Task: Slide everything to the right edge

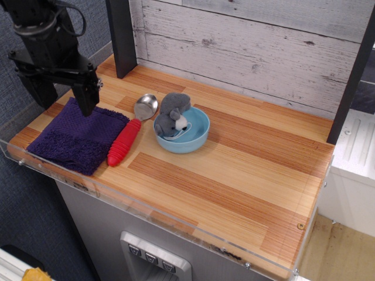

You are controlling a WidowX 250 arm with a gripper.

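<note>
A square dark purple towel (79, 137) lies flat at the table's left end. A metal spoon with a ribbed red handle (125, 141) lies beside its right side, bowl end pointing to the back. A light blue bowl (190, 136) stands right of the spoon, and a small grey plush mouse (171, 115) rests in it, leaning over its left rim. My black gripper (65, 98) hangs open over the towel's back left corner, one finger (88, 96) at the towel's back edge. The right edge (321, 193) of the striped wooden tabletop has a clear acrylic rim.
A black post (122, 36) stands at the back left against a whitewashed plank wall (252, 50). Another dark post (351, 82) rises at the back right. A clear acrylic rim (117, 196) runs along the front. A white unit (351, 170) stands beyond the right edge.
</note>
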